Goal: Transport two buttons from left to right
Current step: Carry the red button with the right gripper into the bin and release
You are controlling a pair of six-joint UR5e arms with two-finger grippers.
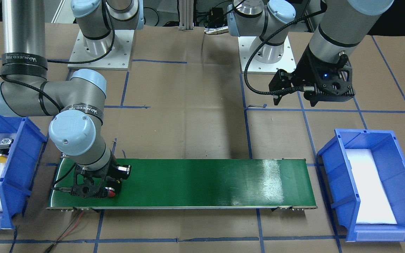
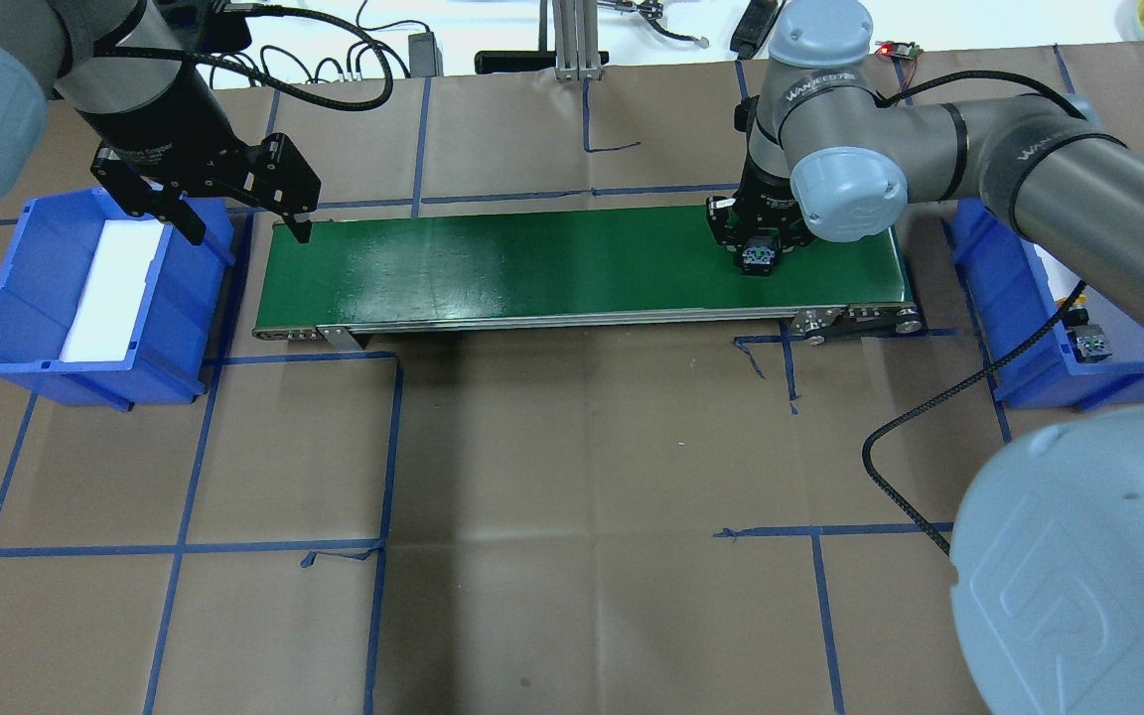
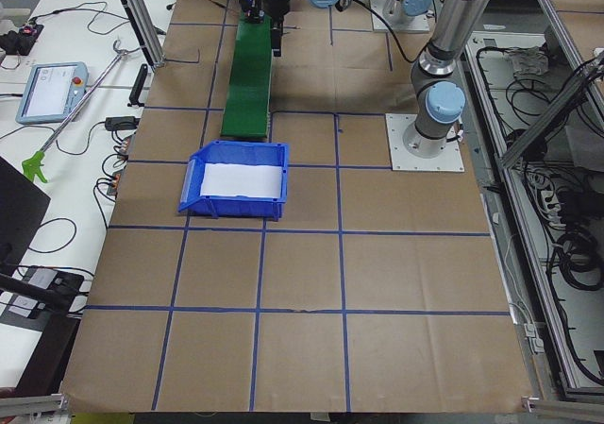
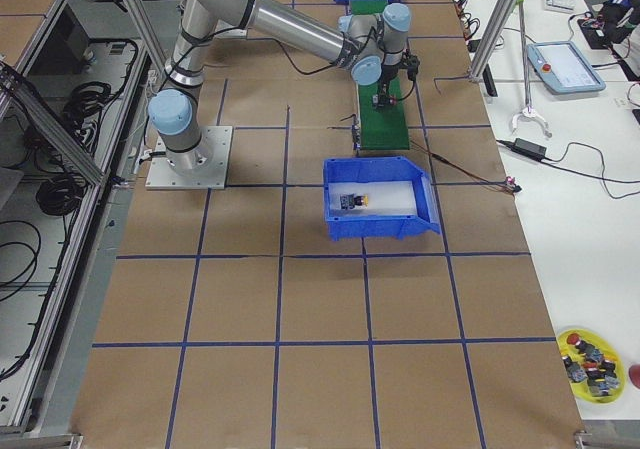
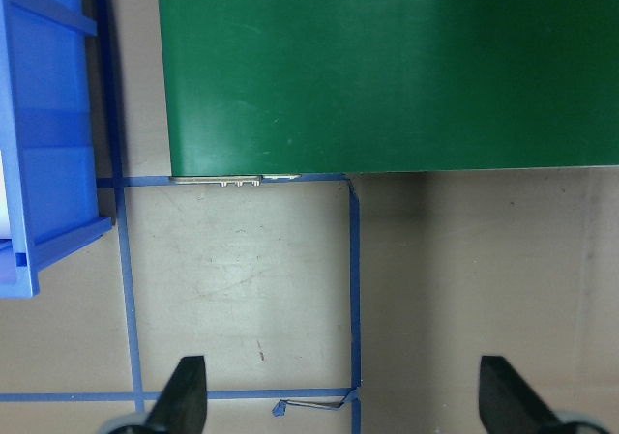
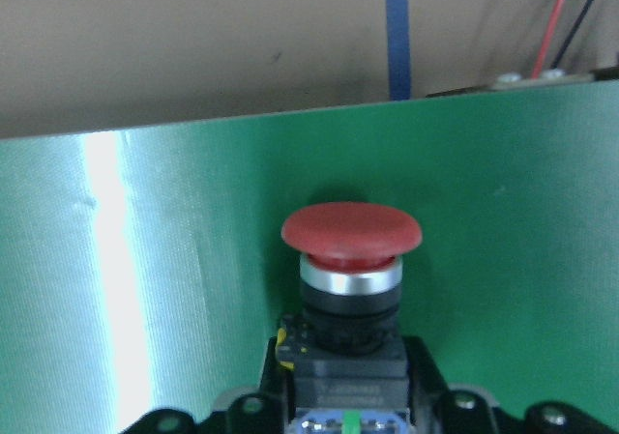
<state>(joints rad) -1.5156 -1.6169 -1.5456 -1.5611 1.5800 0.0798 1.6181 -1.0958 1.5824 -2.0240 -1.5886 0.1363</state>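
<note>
The red button (image 6: 351, 229) lies on its side on the green conveyor belt (image 1: 202, 182), at the belt's end on my right. My right gripper (image 1: 97, 188) is closing on its grey block; the red cap (image 1: 110, 192) sticks out past the fingers. It also shows in the overhead view (image 2: 759, 254). The yellow button (image 1: 2, 151) lies on white foam in the blue bin (image 1: 19, 165) on my right, also seen from the right side (image 4: 352, 201). My left gripper (image 2: 242, 228) is open and empty, hovering above the table beside the belt's other end; its fingertips (image 5: 184, 395) stand wide apart.
A second blue bin (image 2: 36, 288) with a white foam pad stands beside the belt's end on my left and holds no button. Red and black wires (image 1: 72, 225) run off the belt's end near my right gripper. A yellow dish of spare buttons (image 4: 592, 354) sits far off.
</note>
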